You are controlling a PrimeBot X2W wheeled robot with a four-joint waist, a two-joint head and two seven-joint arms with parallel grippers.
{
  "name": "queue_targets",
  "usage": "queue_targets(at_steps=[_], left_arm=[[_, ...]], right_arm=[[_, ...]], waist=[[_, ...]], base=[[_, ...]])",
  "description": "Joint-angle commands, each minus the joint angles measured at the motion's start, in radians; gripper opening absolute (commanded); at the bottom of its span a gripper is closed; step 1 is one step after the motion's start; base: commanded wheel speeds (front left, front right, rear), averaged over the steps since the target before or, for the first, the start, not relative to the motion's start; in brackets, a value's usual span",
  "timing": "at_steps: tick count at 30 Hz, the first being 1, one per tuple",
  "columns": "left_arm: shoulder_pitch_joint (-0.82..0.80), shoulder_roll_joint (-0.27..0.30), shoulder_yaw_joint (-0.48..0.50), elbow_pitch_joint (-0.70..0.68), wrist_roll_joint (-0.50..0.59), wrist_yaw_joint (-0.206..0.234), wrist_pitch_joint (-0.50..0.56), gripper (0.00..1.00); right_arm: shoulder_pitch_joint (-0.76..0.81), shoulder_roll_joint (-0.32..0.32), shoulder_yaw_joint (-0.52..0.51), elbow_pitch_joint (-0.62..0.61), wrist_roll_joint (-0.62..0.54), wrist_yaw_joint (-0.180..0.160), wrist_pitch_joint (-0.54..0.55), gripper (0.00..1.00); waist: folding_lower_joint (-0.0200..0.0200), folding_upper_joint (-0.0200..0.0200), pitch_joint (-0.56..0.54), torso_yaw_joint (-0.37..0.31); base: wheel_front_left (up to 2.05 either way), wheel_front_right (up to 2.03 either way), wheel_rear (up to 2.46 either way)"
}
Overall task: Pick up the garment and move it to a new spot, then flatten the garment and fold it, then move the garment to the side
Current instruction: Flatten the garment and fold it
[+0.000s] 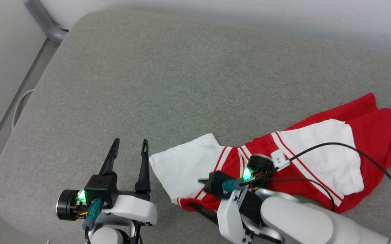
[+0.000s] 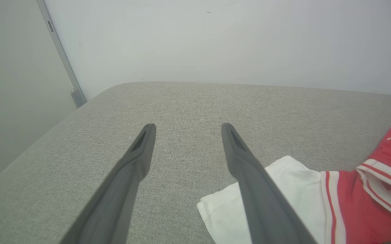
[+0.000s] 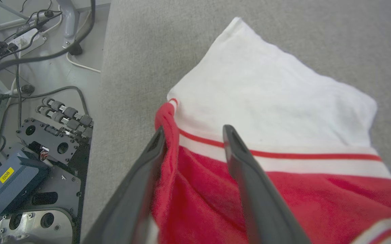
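Your R gripper (image 3: 194,130) has its jaws apart astride the garment (image 1: 317,152) at the red hem, clamping nothing. L gripper (image 1: 130,141) is wide open and empty, just beside the white sleeve. Garment lies rumpled on the grey cushion (image 1: 181,84), so flatten, fold & side move look not yet done.

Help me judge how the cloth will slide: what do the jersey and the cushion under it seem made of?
Jersey: soft, matte knit cloth, perhaps polyester or cotton; it lies limp in folds and wrinkles. Cushion: grey woven upholstery fabric, matte, with a fine speckled weave visible; its filling cannot be seen.
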Motion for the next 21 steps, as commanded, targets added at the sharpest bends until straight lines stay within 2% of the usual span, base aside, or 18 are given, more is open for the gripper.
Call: queue_targets(at_steps=[1, 7, 8, 12, 16, 21], left_arm=[[0.011, -0.001, 0.008, 0.002, 0.009, -0.004, -0.003, 1.00], [0.041, -0.001, 0.031, -0.005, 0.029, -0.012, -0.003, 1.00], [0.041, -0.001, 0.031, -0.005, 0.029, -0.012, -0.003, 1.00], [0.060, -0.001, 0.041, -0.012, 0.044, -0.023, -0.003, 1.00], [0.069, 0.000, 0.048, -0.020, 0.060, -0.032, -0.003, 1.00], [0.075, 0.003, 0.049, -0.034, 0.077, -0.040, -0.003, 1.00]], right_arm=[[-0.012, 0.001, -0.008, 0.004, 0.015, -0.001, -0.044, 1.00], [-0.029, -0.042, -0.137, -0.006, 0.022, -0.001, -0.201, 1.00], [-0.029, -0.042, -0.137, -0.006, 0.022, -0.001, -0.201, 1.00], [-0.004, -0.089, -0.256, -0.025, -0.006, -0.001, -0.248, 1.00], [0.020, -0.152, -0.383, -0.060, -0.047, -0.001, -0.243, 1.00], [0.037, -0.257, -0.519, -0.113, -0.057, -0.001, -0.170, 1.00]], waist=[[0.0000, 0.0000, -0.019, -0.017], [0.0000, 0.0000, -0.061, -0.050], [0.0000, 0.0000, -0.061, -0.050], [0.0000, 0.0000, -0.080, -0.070], [0.0000, 0.0000, -0.092, -0.086], [0.0000, 0.0000, -0.099, -0.097]], base=[[0.00, 0.00, 0.00], [0.00, 0.00, 0.00], [0.00, 0.00, 0.00], [0.00, 0.00, 0.00], [0.00, 0.00, 0.00], [0.00, 0.00, 0.00]])
